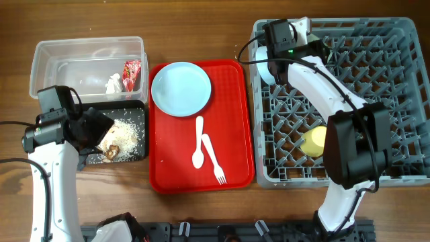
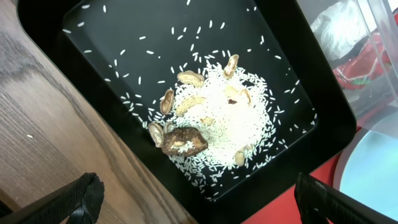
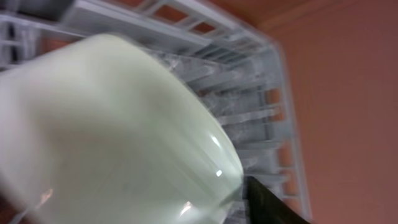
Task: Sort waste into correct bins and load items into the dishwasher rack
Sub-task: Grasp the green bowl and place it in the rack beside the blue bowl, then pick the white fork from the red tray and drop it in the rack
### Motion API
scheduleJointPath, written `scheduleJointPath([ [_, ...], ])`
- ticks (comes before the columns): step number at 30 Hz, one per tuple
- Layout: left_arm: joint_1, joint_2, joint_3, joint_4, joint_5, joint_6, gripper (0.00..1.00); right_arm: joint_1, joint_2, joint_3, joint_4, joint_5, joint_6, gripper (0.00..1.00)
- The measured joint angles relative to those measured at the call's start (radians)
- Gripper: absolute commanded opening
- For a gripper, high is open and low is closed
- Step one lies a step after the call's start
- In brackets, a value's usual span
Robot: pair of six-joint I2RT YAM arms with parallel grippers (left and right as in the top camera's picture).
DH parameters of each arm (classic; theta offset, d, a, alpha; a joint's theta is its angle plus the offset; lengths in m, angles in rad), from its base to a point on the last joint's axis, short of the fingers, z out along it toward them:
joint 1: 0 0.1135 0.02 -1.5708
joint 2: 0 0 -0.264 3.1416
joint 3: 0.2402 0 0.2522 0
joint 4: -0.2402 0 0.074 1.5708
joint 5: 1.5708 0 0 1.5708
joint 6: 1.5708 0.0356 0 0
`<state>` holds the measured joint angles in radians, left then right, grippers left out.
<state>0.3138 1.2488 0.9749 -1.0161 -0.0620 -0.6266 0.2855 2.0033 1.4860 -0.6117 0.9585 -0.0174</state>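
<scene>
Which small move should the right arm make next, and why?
Probably lower the green bowl between the pegs of the rack and release it. The right gripper seems to hold the bowl over the rack's corner, and the wrist view shows the lattice close behind it.

A flat red tray (image 1: 235, 121) is set at the centre of a brown wooden table (image 1: 201, 27), with its rim raised and its corners rounded. A black rail (image 1: 222, 232) is mounted along the near table edge.
</scene>
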Motion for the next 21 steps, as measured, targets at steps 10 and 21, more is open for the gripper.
scheduleJointPath([
  [10, 0.0, 0.0, 0.0, 0.0, 0.011, 0.0, 1.0, -0.003, -0.428, -0.003, -0.294, -0.856, 0.161, 0.77],
  [21, 0.0, 0.0, 0.0, 0.0, 0.011, 0.0, 1.0, 0.426, -0.364, -0.201, -0.394, -1.194, 0.185, 0.77],
])
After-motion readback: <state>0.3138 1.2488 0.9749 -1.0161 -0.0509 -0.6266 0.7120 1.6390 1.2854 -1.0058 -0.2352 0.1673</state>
